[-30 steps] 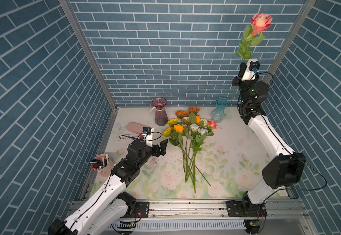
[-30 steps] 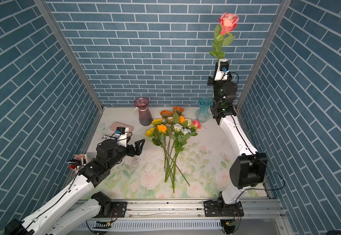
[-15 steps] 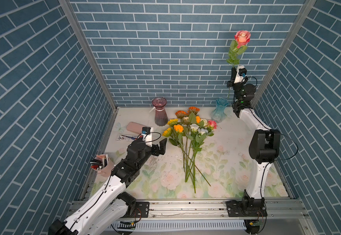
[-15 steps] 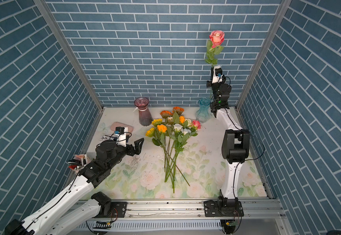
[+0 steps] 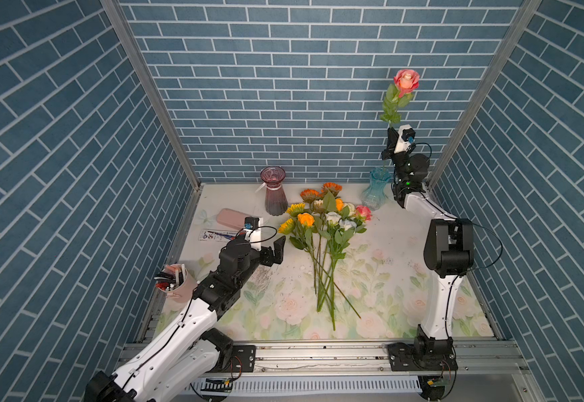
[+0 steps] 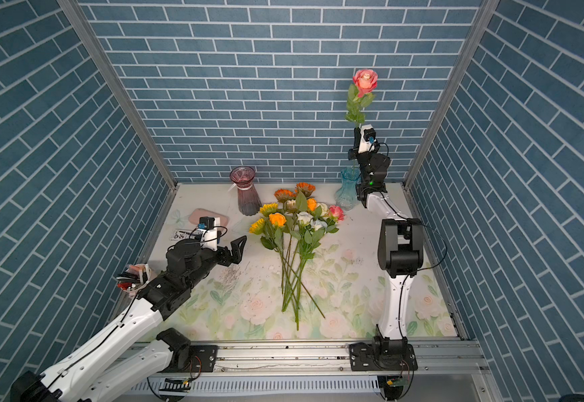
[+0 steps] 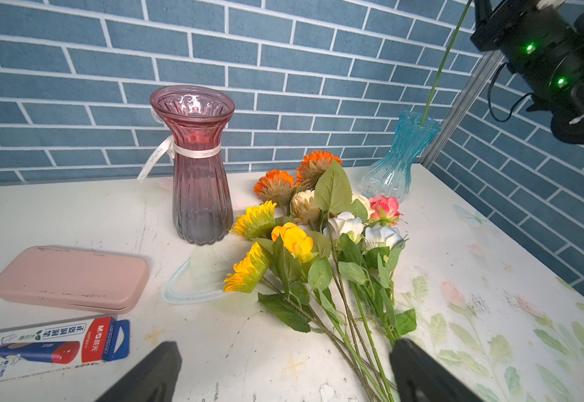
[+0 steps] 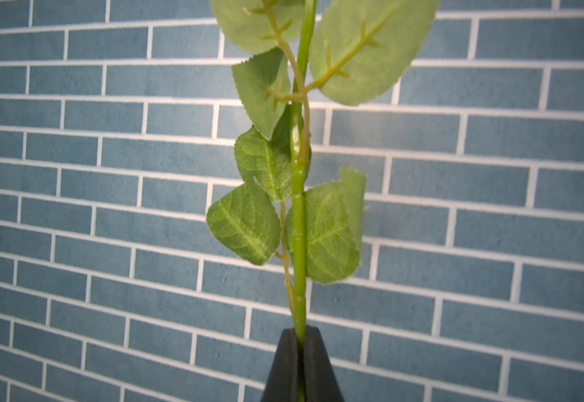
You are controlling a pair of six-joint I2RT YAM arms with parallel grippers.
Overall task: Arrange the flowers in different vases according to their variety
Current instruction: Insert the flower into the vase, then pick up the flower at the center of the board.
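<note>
Tablecloth point(image 5: 388, 278) with roses, blue-brick walls point(image 5: 283, 87)

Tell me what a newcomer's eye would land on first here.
A pink rose stands high against the back wall, its stem clamped in the right gripper, lower end in the mouth of the aqua vase. A loose bunch of flowers lies on the floral tablecloth beside the empty plum vase.

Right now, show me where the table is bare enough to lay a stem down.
Widest bare patch: between the flower pile and the right arm. A smaller one lies in front, between the stems and the left arm. Crowded: the left edge with pink case, stationery box and pen cup.
</note>
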